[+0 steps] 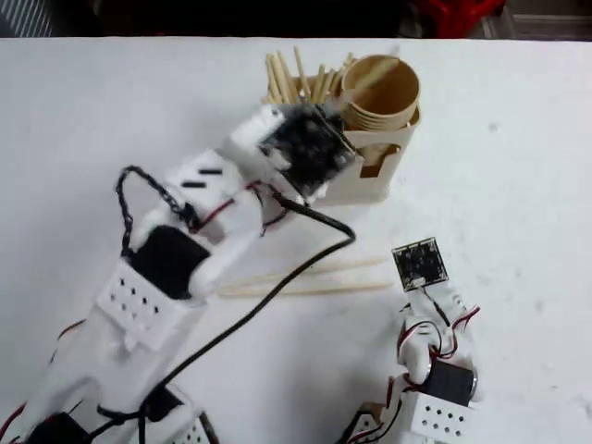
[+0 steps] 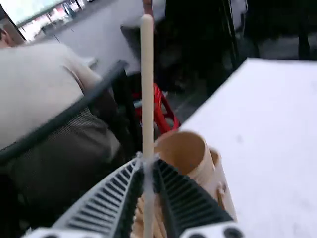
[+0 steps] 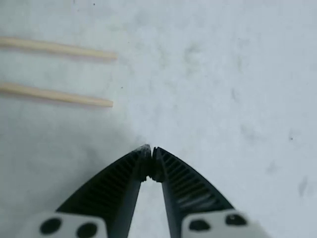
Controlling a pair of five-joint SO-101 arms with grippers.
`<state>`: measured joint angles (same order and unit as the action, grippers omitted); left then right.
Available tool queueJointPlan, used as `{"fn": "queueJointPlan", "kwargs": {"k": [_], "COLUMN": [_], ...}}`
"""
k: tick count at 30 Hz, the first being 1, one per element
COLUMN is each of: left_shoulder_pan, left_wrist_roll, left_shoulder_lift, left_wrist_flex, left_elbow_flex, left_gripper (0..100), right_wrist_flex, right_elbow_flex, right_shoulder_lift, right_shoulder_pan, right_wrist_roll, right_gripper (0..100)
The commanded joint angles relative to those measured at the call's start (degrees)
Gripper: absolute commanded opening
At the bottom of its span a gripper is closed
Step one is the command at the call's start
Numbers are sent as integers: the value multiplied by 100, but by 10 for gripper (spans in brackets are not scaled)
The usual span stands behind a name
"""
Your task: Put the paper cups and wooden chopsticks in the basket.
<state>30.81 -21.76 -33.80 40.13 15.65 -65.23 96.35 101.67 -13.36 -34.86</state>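
The two arms I steer are made from white plastic blocks. My left arm (image 1: 157, 277) has black motors inside, rows of little round holes and two short black marks. A thick black cable (image 1: 277, 289) runs along it, beside thin red wires (image 1: 222, 213). Each wrist wears a square black board (image 1: 419, 264). The left tool (image 2: 147, 166) and right tool (image 3: 151, 156) have black ribbed fingers (image 3: 124, 186) on white bases with dark screw holes.

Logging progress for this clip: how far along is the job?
Done: stacked tan paper cups and a bundle of wooden chopsticks sit in the beige basket. In hand: the left gripper is shut on one chopstick over it. Left: two chopsticks lie on the white table near the shut, empty right gripper.
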Motion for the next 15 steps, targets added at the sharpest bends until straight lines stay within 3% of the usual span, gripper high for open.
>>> {"fn": "queueJointPlan", "kwargs": {"k": [1,7,15], "left_shoulder_pan": [-40,-567,-1103], "left_wrist_roll": [721,1538,2620], "left_shoulder_lift": [453,1305,2193], "left_wrist_flex": [-1433,-2462,-1908], "left_elbow_flex": [-703,-1327,-2233], "left_gripper": [20,24,27], "right_wrist_flex": [57,57,57], "right_elbow_flex": [53,53,53], "right_shoulder_lift": [-31,-31,-31], "right_shoulder_pan": [-4,-4,-4], "right_wrist_roll": [9,9,9], "right_gripper": [18,18,18]}}
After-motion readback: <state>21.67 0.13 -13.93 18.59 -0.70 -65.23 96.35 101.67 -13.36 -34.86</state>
